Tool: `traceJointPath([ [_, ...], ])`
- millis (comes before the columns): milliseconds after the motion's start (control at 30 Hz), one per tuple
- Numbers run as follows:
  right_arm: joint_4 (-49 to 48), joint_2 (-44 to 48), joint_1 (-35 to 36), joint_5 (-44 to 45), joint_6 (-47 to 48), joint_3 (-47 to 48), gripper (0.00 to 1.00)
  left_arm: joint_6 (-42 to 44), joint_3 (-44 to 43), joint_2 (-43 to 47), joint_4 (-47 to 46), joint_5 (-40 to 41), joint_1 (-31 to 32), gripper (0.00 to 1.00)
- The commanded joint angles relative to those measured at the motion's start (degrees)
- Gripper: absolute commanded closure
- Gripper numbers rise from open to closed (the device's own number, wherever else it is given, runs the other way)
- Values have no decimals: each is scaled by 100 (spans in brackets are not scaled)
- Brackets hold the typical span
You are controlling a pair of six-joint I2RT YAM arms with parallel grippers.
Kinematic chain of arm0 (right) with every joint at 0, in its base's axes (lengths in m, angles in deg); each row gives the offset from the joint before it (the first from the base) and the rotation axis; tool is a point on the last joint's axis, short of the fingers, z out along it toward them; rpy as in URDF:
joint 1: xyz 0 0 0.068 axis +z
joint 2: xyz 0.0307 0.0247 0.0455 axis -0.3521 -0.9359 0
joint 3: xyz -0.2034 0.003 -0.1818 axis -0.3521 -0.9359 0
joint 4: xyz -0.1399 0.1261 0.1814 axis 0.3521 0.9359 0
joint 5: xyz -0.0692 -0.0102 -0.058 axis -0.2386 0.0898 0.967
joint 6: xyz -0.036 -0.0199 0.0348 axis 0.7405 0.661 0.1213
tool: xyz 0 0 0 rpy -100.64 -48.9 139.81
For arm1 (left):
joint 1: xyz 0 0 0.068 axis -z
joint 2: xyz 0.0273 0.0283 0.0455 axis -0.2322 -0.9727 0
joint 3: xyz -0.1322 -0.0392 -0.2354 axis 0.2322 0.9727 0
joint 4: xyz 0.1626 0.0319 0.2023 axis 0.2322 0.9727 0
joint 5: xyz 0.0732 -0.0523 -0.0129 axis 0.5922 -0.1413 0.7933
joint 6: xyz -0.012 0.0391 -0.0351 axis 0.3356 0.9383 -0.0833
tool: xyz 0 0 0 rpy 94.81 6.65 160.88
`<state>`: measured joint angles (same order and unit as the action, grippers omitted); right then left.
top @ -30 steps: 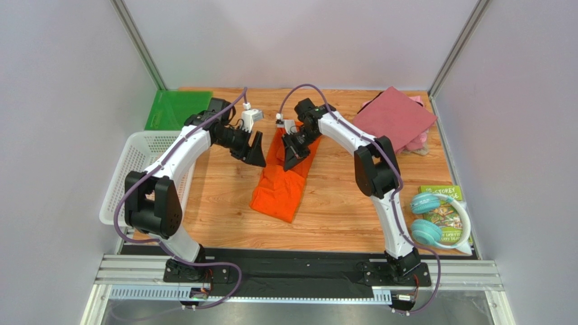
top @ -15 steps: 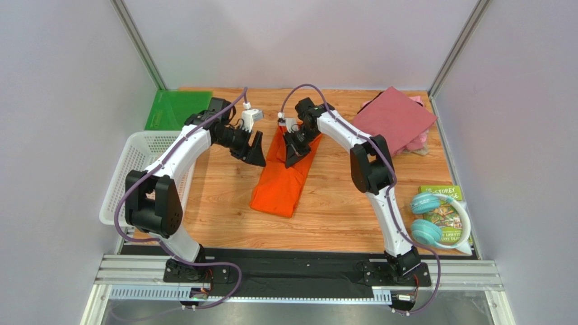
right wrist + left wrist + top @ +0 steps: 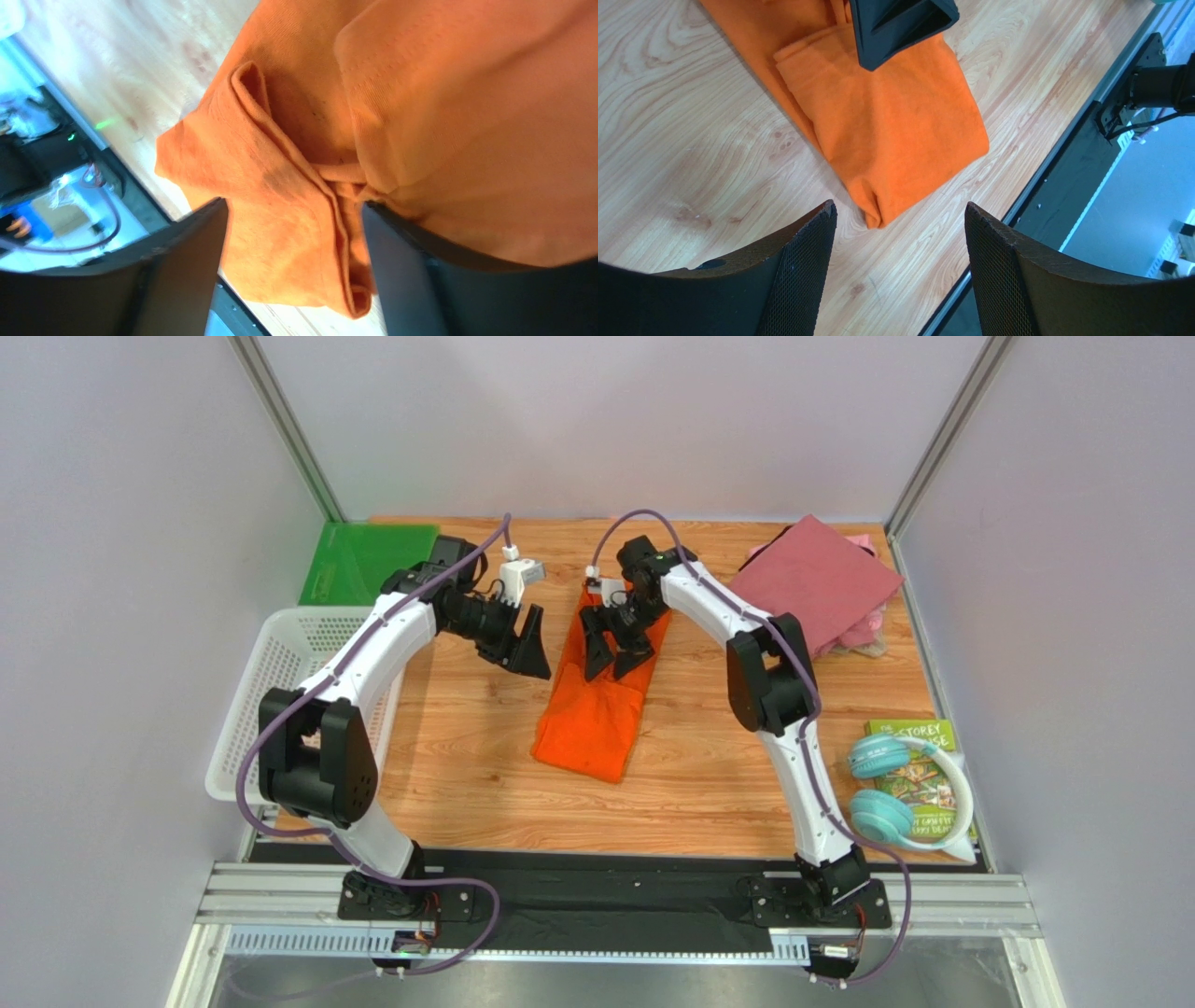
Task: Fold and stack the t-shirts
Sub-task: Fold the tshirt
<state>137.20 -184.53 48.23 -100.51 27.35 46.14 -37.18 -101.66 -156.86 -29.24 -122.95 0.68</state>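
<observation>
Since the earlier frame the orange t-shirt (image 3: 596, 707) has been tugged a bit further up the table (image 3: 449, 742) and straightened into a long strip, and it's been let go: the right gripper (image 3: 615, 647) is now seen with its fingers spread wide just over the strip's middle, nothing pinched. The left gripper (image 3: 530, 651) is parked just beside the shirt's left edge, fingers also wide and empty. Progress-wise, roughly halfway could be guessed: a maroon t-shirt (image 3: 814, 577) is already laid as a flat square at the far right corner on top of a pale pink one (image 3: 867, 633), while the orange one is folded lengthwise with its near end folded across to about the middle, so it's still to be stacked. As for writing, only "STOREY" can be made out on the book (image 3: 919, 784) under the teal headphones (image 3: 884, 816); the rest is too small
</observation>
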Motion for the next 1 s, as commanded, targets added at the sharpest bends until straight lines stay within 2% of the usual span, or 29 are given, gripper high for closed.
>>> traceJointPath([
  [0,-135,811,-204,967,-357,226,19,15,-203,-70,-26,-365,-13,26],
  [33,-205,925,-204,1028,-435,235,13,6,-194,-62,-44,-400,-5,26],
  [67,-266,1074,-230,1159,-497,174,0,15,-168,-44,-61,-488,-5,26],
  [167,-653,1593,-283,1091,-1050,-167,0,23,69,52,-245,-550,48,25],
  [267,-1066,2129,-274,1396,-1665,-975,0,164,350,53,-334,-341,197,25],
  [400,-1689,3042,-126,1643,-2316,-2810,0,436,667,8,-290,-137,338,25],
  [433,-1856,3392,32,1731,-2439,-3537,0,567,833,17,-273,-111,347,24],
  [533,-2312,3808,339,1758,-2764,-4874,0,665,1088,-35,-273,196,391,23],
  [667,-3086,4309,525,1408,-3457,-6027,0,682,1264,-220,-281,599,575,23],
  [767,-3834,4345,604,1021,-4002,-6531,0,656,1397,-255,-430,803,830,23],
  [833,-4036,4301,692,915,-4083,-6515,5,621,1292,-334,-405,777,900,23],
  [867,-3994,4319,710,871,-4101,-6428,10,586,1222,-343,-352,690,909,23],
  [967,-3310,4476,701,1159,-3865,-5743,13,577,958,-194,-237,496,909,23],
])
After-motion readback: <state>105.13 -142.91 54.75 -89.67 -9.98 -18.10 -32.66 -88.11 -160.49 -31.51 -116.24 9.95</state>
